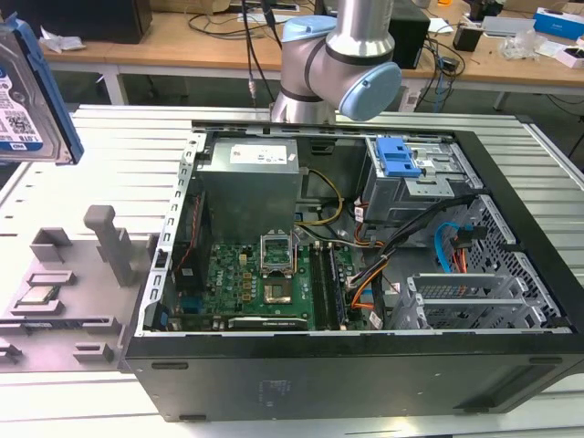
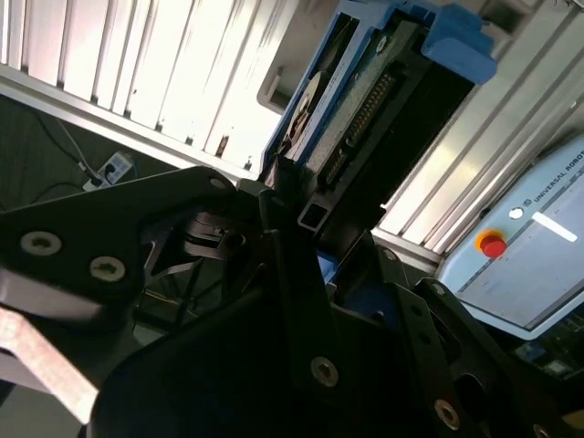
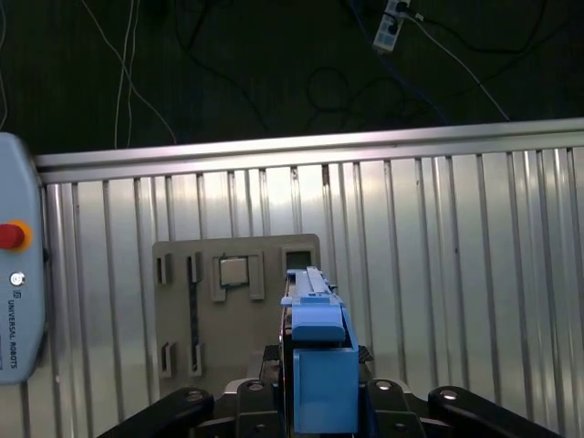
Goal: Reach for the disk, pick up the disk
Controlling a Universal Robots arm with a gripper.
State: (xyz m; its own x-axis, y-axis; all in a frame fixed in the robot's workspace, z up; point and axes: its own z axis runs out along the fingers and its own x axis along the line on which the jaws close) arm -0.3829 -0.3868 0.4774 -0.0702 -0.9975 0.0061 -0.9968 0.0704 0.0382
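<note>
When I look at the exterior view, I count one disk (image 1: 27, 91), high at the exterior view's left edge and well above the ribbed metal table (image 1: 119, 155). It stands on its edge with the labelled face towards the camera. Its long axis is steep, and the top leans to the exterior view's left. Below it lies one grey fixture plate (image 1: 64, 292) with one square chip (image 1: 36, 297) in it. One open computer case (image 1: 365, 274) stands in the middle, and one arm (image 1: 342, 55) rises behind it.

In the second wrist view, one gripper (image 2: 297, 196) is closed on the disk. The black fingers (image 2: 276, 187) touch its near end, and I see its connector edge with one row of pins between the blue rails. One teach pendant (image 2: 529, 246) with one red button lies on the table.

In the first wrist view, the disk shows me its thin edge, upright between the two fingers. Its long axis runs straight out from the gripper, above the plate.
</note>
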